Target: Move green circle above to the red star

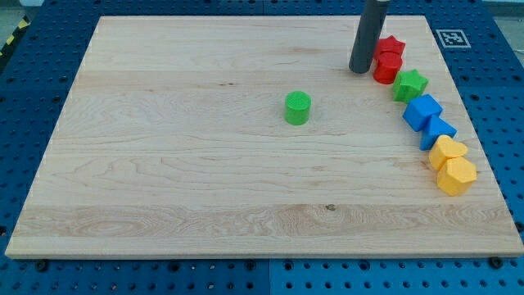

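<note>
The green circle (pixel 298 107) stands alone near the middle of the wooden board (pixel 164 164). The red star (pixel 391 46) lies near the view's top right, with a second red block (pixel 387 67) touching it just below. My tip (pixel 359 70) is at the end of the dark rod, just left of the two red blocks and up and to the right of the green circle, well apart from it.
A curved row of blocks runs down the board's right side: a green star (pixel 410 84), two blue blocks (pixel 422 111) (pixel 439 131), and two yellow blocks (pixel 448 152) (pixel 457 175). A printed marker (pixel 451 38) sits off the board at the top right.
</note>
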